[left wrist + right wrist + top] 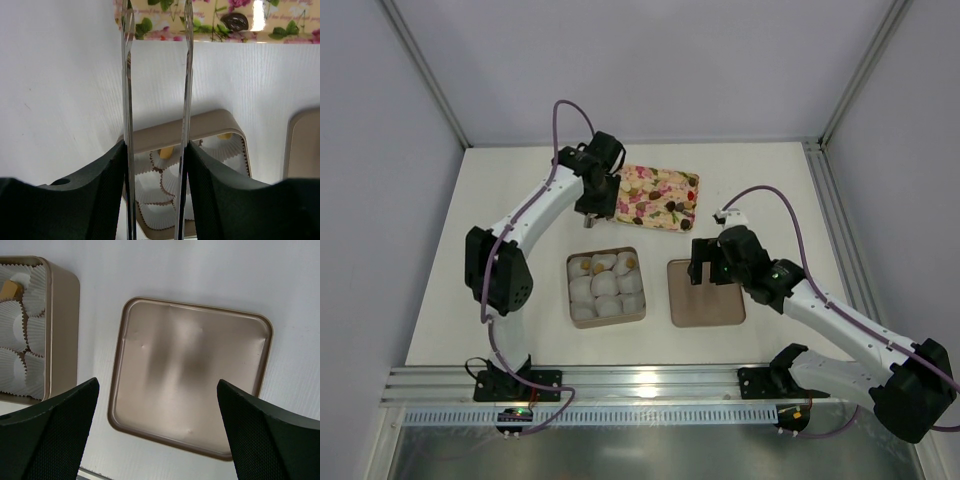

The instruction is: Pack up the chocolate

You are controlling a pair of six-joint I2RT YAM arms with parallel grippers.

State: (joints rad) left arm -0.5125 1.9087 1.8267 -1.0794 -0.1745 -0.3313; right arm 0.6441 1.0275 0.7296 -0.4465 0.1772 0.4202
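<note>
Dark brown chocolate pieces [673,207] lie on the floral tray [645,185]; one [235,21] shows in the left wrist view. Tan-gold pieces [585,266] sit in white paper cups in the square brown box [606,324], which also shows as a box [200,125] in the left wrist view. My left gripper [592,212] hovers at the tray's near left corner. It holds metal tongs [187,75], whose blades stand apart with nothing between them. My right gripper [157,383] hangs open and empty above the box lid [192,390].
The lid [710,305] lies flat just right of the box. A tan piece [10,288] and the box wall [62,335] show at the left of the right wrist view. White walls and metal frame posts surround the table.
</note>
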